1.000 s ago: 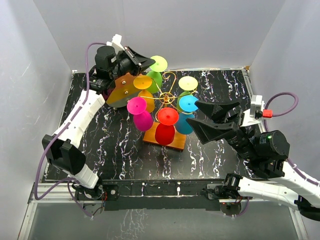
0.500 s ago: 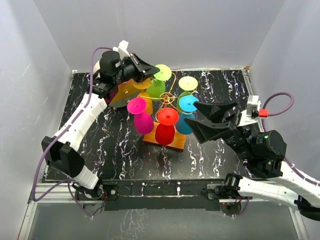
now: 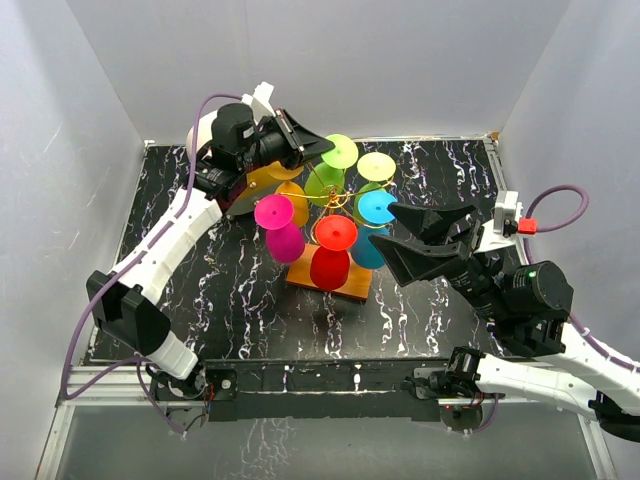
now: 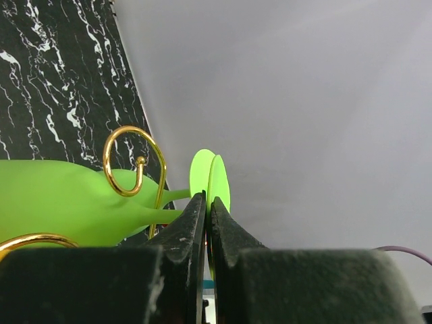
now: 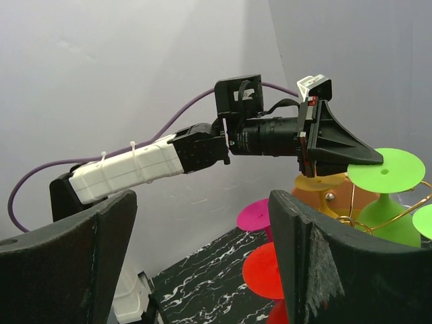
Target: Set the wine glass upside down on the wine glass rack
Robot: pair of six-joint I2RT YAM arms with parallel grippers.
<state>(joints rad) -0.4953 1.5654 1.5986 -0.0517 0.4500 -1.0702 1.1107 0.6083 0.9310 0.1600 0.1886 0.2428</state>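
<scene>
My left pincer (image 4: 208, 199) pinches the foot rim of the green wine glass (image 3: 322, 183), held foot uppermost at the back of the wine glass rack (image 3: 352, 288). Only my wrist view shows its stem crossing a gold curl (image 4: 132, 128). My right pincer (image 3: 383, 224) hangs spread just right of the rack. Bare marbled table (image 3: 230, 300) lies front-left.

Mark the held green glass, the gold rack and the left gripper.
held green glass (image 3: 340, 151), top view, its round foot.
gold rack (image 3: 352, 288), top view, its orange base.
left gripper (image 4: 208, 200), left wrist view, between its shut fingertips.
</scene>
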